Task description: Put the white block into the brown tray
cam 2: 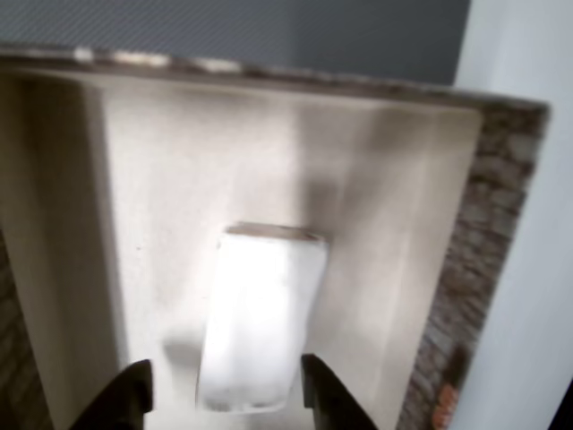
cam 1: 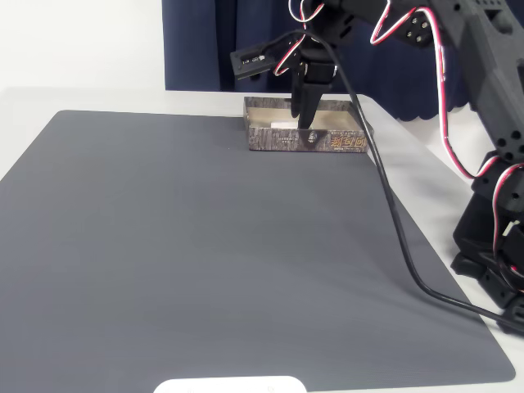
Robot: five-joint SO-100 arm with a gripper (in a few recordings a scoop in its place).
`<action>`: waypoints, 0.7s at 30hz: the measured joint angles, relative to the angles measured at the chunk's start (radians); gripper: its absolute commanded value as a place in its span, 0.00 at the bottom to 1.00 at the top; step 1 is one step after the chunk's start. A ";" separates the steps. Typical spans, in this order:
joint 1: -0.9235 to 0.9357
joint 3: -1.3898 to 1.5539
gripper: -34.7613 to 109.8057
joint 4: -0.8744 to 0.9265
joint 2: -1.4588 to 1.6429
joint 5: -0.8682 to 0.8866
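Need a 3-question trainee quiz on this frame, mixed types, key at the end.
1. True or false: the white block lies on the grey mat outside the brown tray.
2. Multiple choice: in the wrist view the gripper fingertips sit A) one on each side of the block, B) both on one side of it, C) over the mat.
3. Fill in: in the fixed view the tray stands at the mat's ____ edge.

Key: 1 false, the block is on the tray's pale floor. 2 A, with a gap showing on each side. 3 far.
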 measured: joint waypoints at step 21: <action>-0.035 0.133 0.35 0.127 0.169 0.420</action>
